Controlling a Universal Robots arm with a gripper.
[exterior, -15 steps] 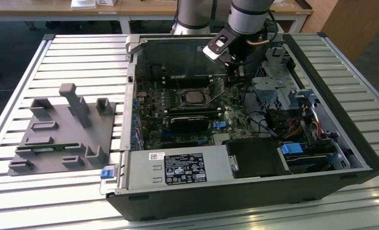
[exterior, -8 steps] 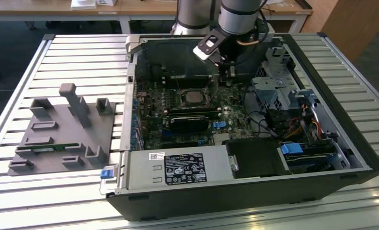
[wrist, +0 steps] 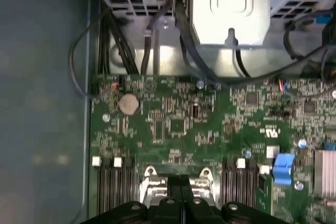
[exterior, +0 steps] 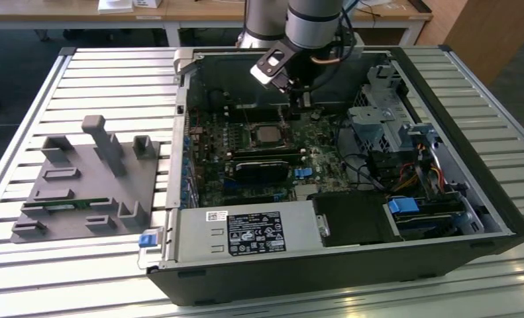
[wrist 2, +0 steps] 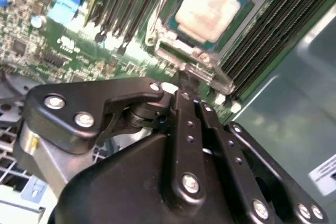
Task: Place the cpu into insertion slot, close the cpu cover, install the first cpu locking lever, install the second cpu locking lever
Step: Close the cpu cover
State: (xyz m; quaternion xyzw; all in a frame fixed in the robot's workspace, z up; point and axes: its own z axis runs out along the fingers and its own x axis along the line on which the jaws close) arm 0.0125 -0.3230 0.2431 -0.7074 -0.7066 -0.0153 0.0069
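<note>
Your gripper [wrist 2: 186, 85] is closed, its black fingertips pressed together with nothing visible between them, and it sits at one edge of the small, silver-rimmed square insertion slot [wrist 2: 195, 56]. The thin square silvery-grey cpu [wrist 2: 210, 6] lies seated in that slot. The thin silvery metal cpu cover [wrist 2: 163, 11] looks raised beside it. You seem to be on the cover-and-lever stage, so press straight down, keep the tips on metal, and avoid the green motherboard [wrist: 173, 119].

Case [exterior: 332, 271] open on top, clear drop to cpu [wrist 2: 207, 6]; mem slots [wrist 2: 131, 9] flank it both sides, drive cage [wrist: 231, 3] + cables [wrist: 184, 40] crowd mobo [wrist: 173, 124] edge.
</note>
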